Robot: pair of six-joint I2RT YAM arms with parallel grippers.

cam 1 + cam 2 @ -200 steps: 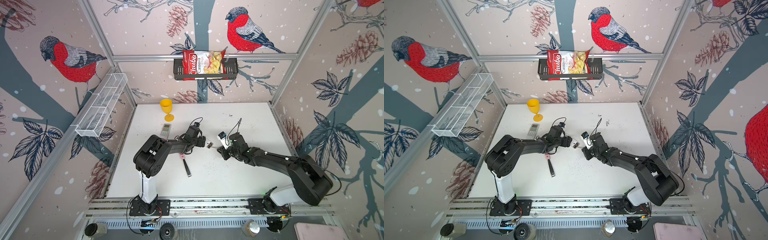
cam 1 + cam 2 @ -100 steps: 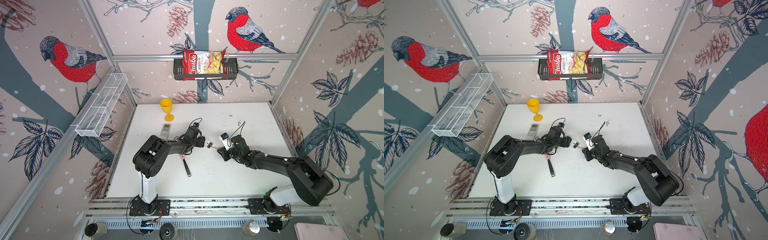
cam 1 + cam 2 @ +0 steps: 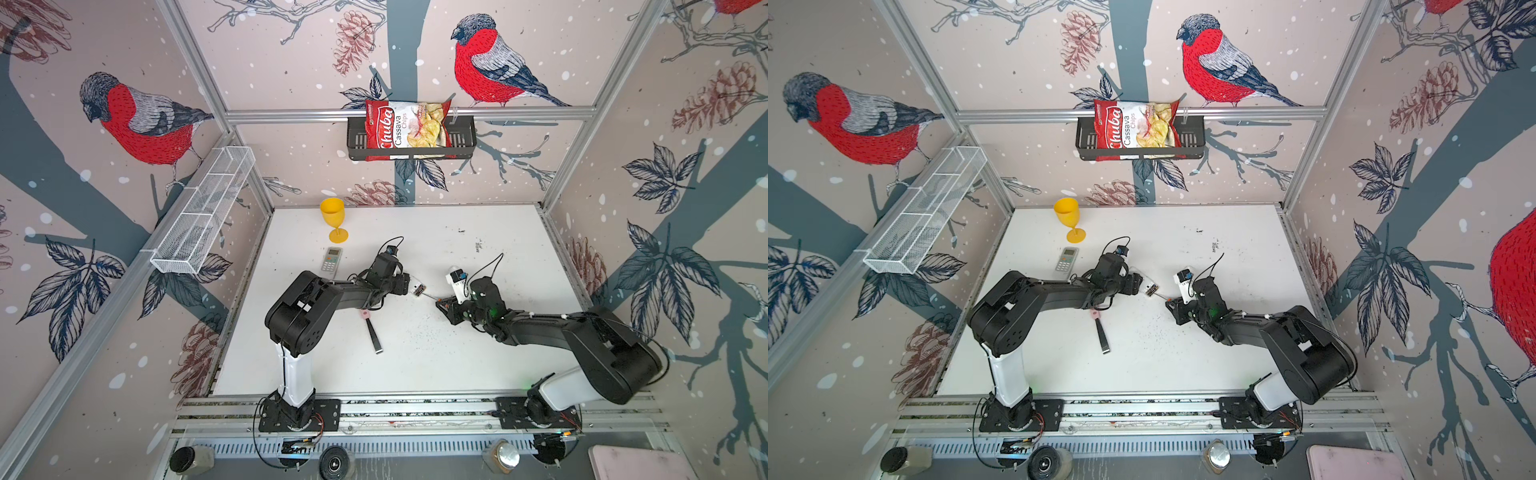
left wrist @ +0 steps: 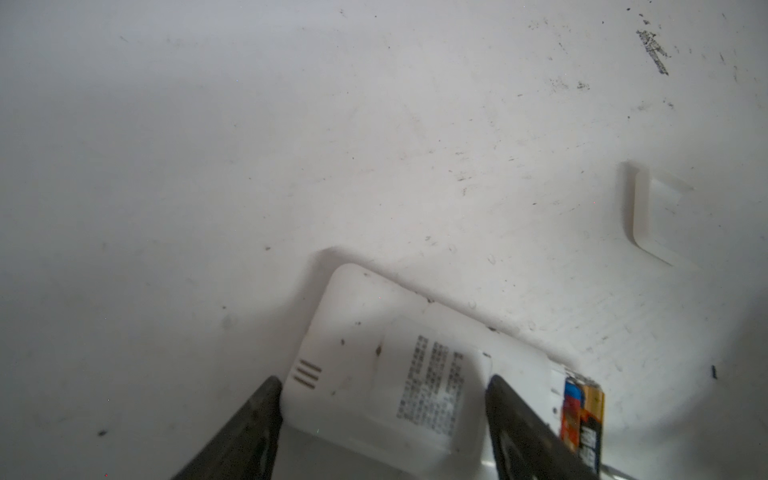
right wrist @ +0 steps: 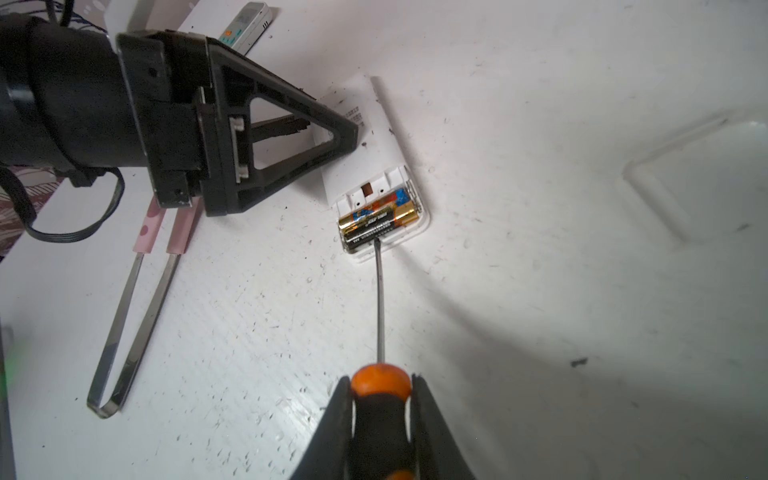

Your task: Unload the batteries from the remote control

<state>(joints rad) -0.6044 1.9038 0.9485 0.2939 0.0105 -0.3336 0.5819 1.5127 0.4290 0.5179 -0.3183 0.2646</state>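
The white remote control lies face down on the table with its battery bay uncovered. Two batteries, dark with golden ends, sit side by side in the bay; they also show in the left wrist view as batteries. My left gripper is partly open at the remote control, one finger at its end and the other over its back. My right gripper is shut on an orange-and-black screwdriver, whose tip rests against the nearer battery. In both top views the remote lies between the two grippers.
A loose white cover lies flat on the table beyond the remote. Metal tweezers with pink grips lie in front of the left arm. A grey remote and a yellow goblet stand at the back left.
My right wrist has shifted slightly to the right while the screwdriver tip stays at the batteries. The left arm and the remote have not visibly moved.
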